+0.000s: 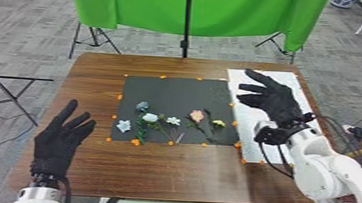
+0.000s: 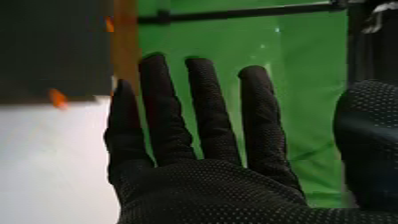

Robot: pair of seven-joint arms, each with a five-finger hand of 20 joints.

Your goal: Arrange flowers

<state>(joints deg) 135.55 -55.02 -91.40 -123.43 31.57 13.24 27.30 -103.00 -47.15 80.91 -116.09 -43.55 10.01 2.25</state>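
Several flowers lie along the near part of a dark mat in the head view: a pale blue one (image 1: 123,126), a grey-blue one (image 1: 142,106), a white rose (image 1: 150,117), a small white one (image 1: 173,120), a pink one (image 1: 196,116) and a yellow one (image 1: 218,123). My right hand (image 1: 275,100) is open above the white sheet, right of the flowers. Fingers straight, the right hand (image 2: 204,185) also appears in the right wrist view. My left hand (image 1: 58,142) is open at the table's left side, apart from the flowers.
The dark mat (image 1: 173,91) has orange marks around its edge. Beside it on the right lies the white sheet (image 1: 257,152). A green cloth (image 1: 147,7) hangs on a stand behind the brown table (image 1: 173,176).
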